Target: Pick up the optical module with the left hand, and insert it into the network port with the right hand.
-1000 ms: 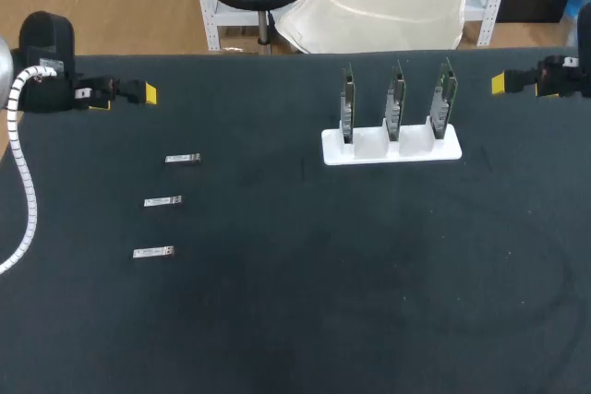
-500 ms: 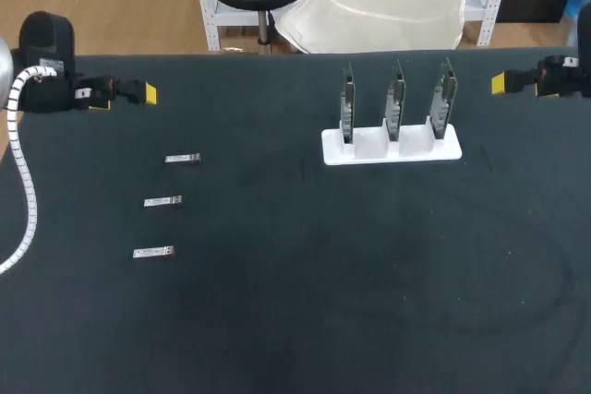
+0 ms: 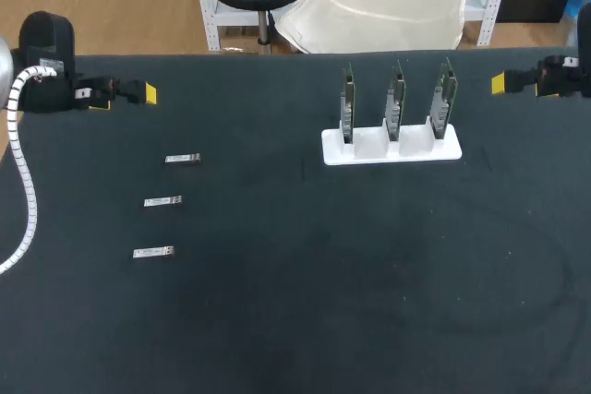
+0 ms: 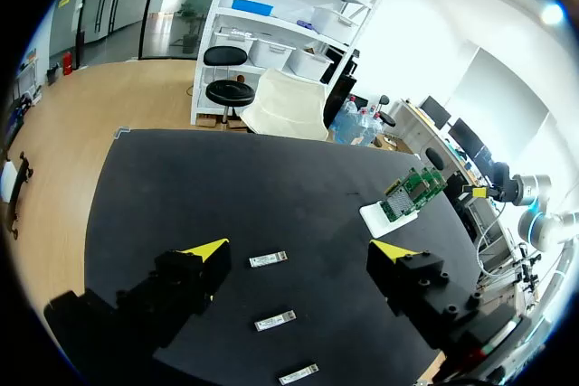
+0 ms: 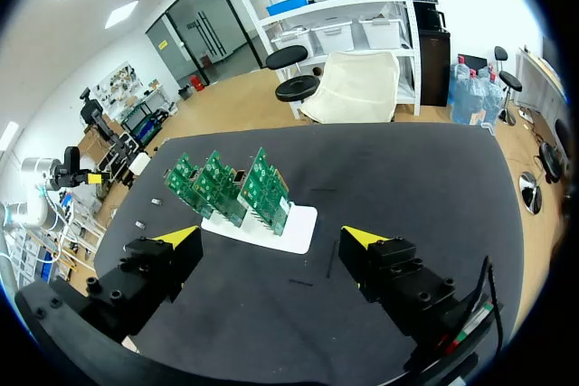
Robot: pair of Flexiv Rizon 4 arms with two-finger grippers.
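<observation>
1. Standoff at the table: the left gripper (image 4: 298,250) hangs at the upper left of the head view, fingers spread wide, holding nothing.
2. Three optical modules (image 3: 163,201) lie flat on the black table (image 3: 369,302) in a slanted column at the left, from the top module (image 3: 183,160) down to the bottom module (image 3: 153,253). Each lies apart from its neighbours. I'd judge the gaps are there so the fingers can straddle one without nudging the rest.
3. The top module sits closest to the left gripper, so it looks like the natural first pick. Nothing touches it yet.
4. At the upper right, the right gripper (image 5: 271,237) is parked by the table's far edge, fingers also wide apart and empty. It is probably held clear until a module is ready to hand over.
5. Three green network cards (image 3: 395,103) stand upright on edge in the slots of a white holder (image 3: 369,147), right of centre. Standing them up likely presents their ports for a sideways insert, though the ports are too small to make out.
6. Nothing is picked yet, so the next step is the left arm's descent onto a module.
</observation>
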